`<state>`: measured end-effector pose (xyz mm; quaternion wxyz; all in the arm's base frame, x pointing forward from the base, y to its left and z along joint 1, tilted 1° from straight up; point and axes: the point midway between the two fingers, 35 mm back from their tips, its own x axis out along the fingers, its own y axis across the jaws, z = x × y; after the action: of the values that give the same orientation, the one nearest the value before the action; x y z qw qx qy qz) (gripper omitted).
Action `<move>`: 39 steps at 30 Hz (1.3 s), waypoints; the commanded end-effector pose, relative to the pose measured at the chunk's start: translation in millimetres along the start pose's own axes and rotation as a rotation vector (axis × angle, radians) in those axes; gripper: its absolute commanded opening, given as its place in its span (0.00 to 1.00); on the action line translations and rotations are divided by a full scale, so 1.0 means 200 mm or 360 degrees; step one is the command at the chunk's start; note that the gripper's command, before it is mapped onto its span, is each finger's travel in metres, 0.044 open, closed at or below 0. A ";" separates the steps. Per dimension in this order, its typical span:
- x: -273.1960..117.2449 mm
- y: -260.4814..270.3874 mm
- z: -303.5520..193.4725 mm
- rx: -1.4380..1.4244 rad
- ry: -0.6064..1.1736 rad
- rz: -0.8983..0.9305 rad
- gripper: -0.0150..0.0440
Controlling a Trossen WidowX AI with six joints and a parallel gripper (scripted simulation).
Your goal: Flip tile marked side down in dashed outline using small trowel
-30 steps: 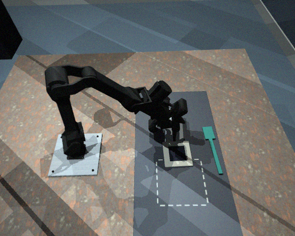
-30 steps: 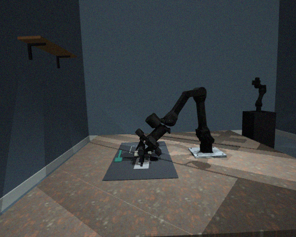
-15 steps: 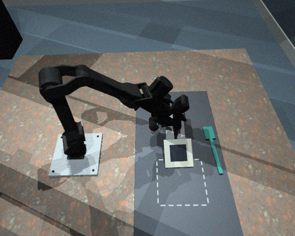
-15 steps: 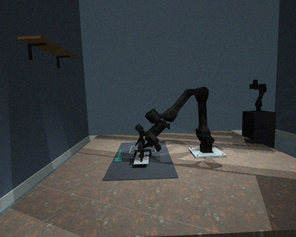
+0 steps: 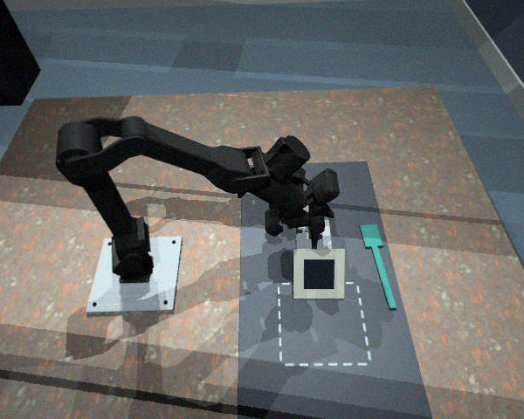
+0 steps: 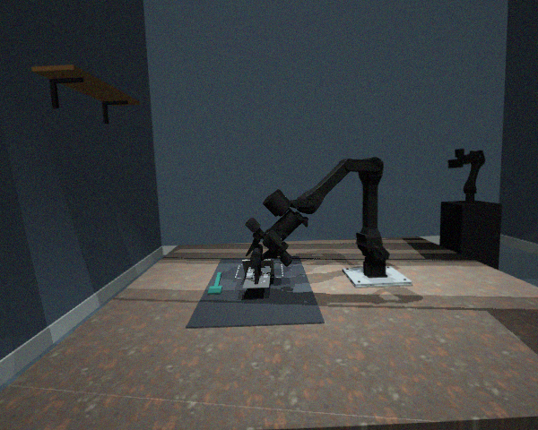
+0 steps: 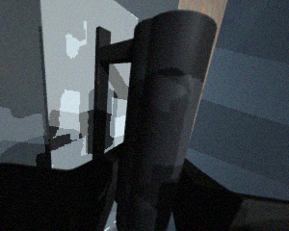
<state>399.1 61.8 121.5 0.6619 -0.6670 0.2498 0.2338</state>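
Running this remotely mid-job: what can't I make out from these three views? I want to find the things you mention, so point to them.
- Top: where the trowel's blade (image 5: 326, 230) meets the tile (image 5: 319, 293); the gripper (image 5: 315, 225) covers part of it.
- Exterior: the tile's marked face; the gripper and blade stand in front.
- Wrist: the handle's lower end, lost in darkness between the fingers.
- Top: the far stand's base, cut off by the left edge.

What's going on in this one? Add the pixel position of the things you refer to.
The arm's tool (image 5: 297, 222) (image 6: 270, 259) (image 7: 147, 146) is shut on the small trowel (image 5: 327, 232) (image 6: 259, 283) (image 7: 170, 111). The tile (image 5: 319, 273) shows its dark square upward, partly over the dashed outline's (image 5: 323, 363) edge, so it isn't turned over yet. A teal spatula (image 5: 372, 235) (image 6: 215, 289) lies beside them on the mat (image 5: 334, 392) (image 6: 260, 314).
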 end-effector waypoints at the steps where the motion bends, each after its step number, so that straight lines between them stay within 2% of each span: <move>1: -0.04 -0.07 -0.05 0.0005 0.0002 -0.0052 0.25; 27: -0.04 -0.07 -0.30 -0.0001 0.0007 -0.0052 0.25; 39: -0.06 -0.11 -0.21 0.0001 0.0005 -0.0048 0.25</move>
<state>398.9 9.5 133.3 0.6596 -0.6700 0.2511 0.2302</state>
